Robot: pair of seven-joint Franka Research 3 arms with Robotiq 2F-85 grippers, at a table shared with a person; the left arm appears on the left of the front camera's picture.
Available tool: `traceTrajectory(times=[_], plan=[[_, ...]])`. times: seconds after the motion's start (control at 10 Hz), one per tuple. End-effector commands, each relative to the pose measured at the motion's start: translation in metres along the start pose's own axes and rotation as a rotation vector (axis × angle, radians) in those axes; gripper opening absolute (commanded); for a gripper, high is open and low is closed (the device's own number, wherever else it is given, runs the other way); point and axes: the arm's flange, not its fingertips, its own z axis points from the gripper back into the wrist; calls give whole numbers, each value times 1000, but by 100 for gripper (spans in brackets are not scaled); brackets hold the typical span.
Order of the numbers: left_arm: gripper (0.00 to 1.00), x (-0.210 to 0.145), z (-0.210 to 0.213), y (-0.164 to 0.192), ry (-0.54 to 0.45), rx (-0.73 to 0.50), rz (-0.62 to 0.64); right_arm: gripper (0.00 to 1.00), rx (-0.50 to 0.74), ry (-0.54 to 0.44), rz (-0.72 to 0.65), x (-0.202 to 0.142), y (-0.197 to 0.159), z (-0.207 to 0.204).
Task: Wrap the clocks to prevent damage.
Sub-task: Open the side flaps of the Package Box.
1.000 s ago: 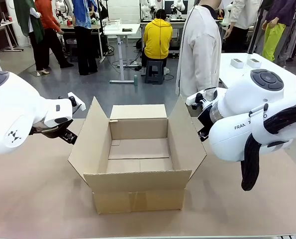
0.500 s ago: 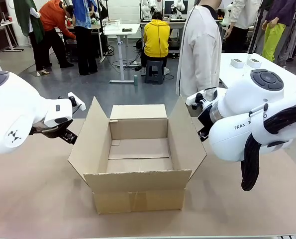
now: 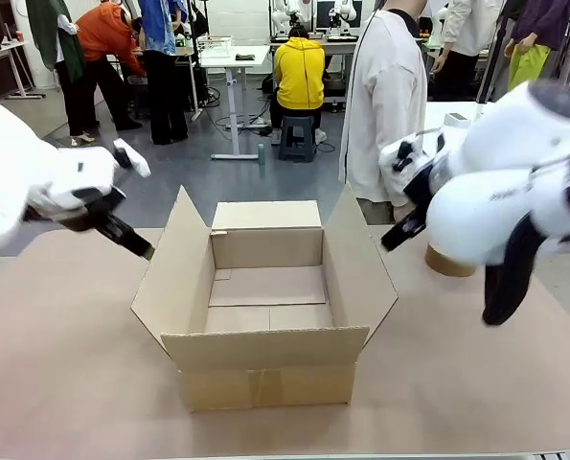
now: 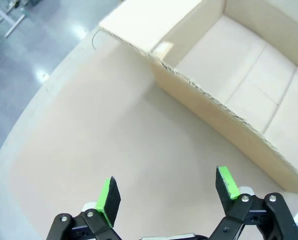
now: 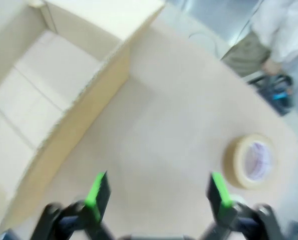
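The clocks are out of view. An open cardboard box [image 3: 265,297] stands mid-table with its flaps spread and nothing inside. My left gripper [image 3: 136,243] hangs open just left of the box's left flap; in the left wrist view [image 4: 168,190] its green pads [image 4: 108,196] stand wide over bare table beside the box wall [image 4: 214,102]. My right gripper [image 3: 397,236] hangs open by the right flap; in the right wrist view [image 5: 156,191] it has nothing between its pads and the box [image 5: 63,100] lies to one side.
A roll of tan tape [image 3: 447,261] [image 5: 251,160] lies on the table right of the box. A person in a white coat [image 3: 385,96] stands at the far edge, a hand [image 5: 271,66] near a dark and blue object [image 5: 275,87].
Both arms have lifted and swung upward from beside the box. The right arm's rise uncovers the tape roll. The jaws of both stay open.
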Motion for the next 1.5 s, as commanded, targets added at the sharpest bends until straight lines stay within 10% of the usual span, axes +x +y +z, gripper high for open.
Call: traceTrajectory(times=[0.0,0.4,1.1,1.4], plan=[[100,19,55,19,57,39,-44,100,-34,52,-3,27,-13,62],[100,55,146,1,66,178,-101,100,-115,61,52,64,8,179],[100,56,142,4,77,155,-112,100,-89,67,63,63,4,182],[100,40,159,66,-206,-432,-409,100,307,-292,166,47,-62,181]])
